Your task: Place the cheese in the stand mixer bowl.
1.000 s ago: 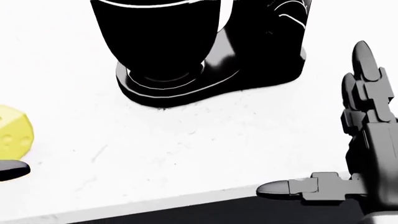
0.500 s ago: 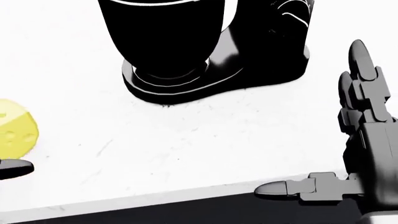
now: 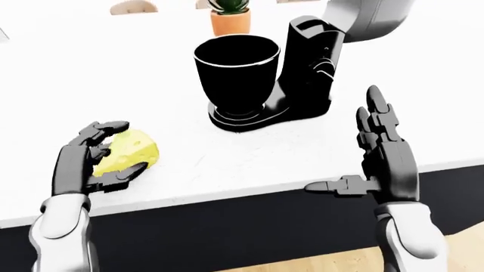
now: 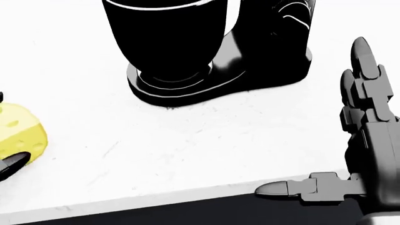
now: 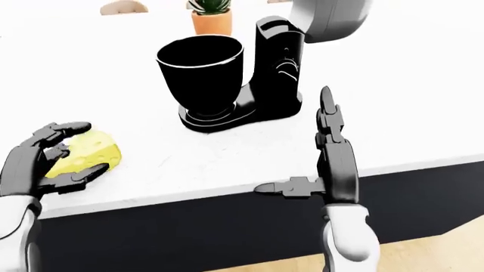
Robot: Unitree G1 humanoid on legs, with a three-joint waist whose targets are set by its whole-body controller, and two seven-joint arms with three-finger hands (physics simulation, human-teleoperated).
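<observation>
1. Cheese (image 3: 130, 151): yellow wedge with holes, lying on the white counter (image 3: 249, 153) at the near left. Its long axis runs from near-left to far-right, with the rounded broad end toward the right and the narrower end tucked into the palm.
2. Left hand (image 3: 89, 160): cupped about the cheese from the left. The upper fingers (image 3: 104, 128) curl over the wedge's far top and the thumb lies along its near side. They touch or nearly touch it; a firm grip cannot be told. The wedge sits on the counter.
3. Right hand (image 3: 382, 156): at the near right over the counter edge, fingers straight and pointing away, thumb stretched out sideways to the left. Spread wide, holding nothing.
4. Stand mixer bowl (image 3: 236, 74): black, upright, mouth open, seated on the mixer base, far and right of the cheese and well apart from it.
5. Stand mixer (image 3: 311, 68): black column just right of the bowl, its grey head (image 3: 367, 20) tilted up and clear of the bowl's mouth.
6. Potted plant (image 3: 230, 16): orange pot, beyond the bowl.
7. Open room: bare white counter lies between cheese and bowl, and between mixer base and right hand. The counter's near edge runs just below both hands, above a dark cabinet front.
</observation>
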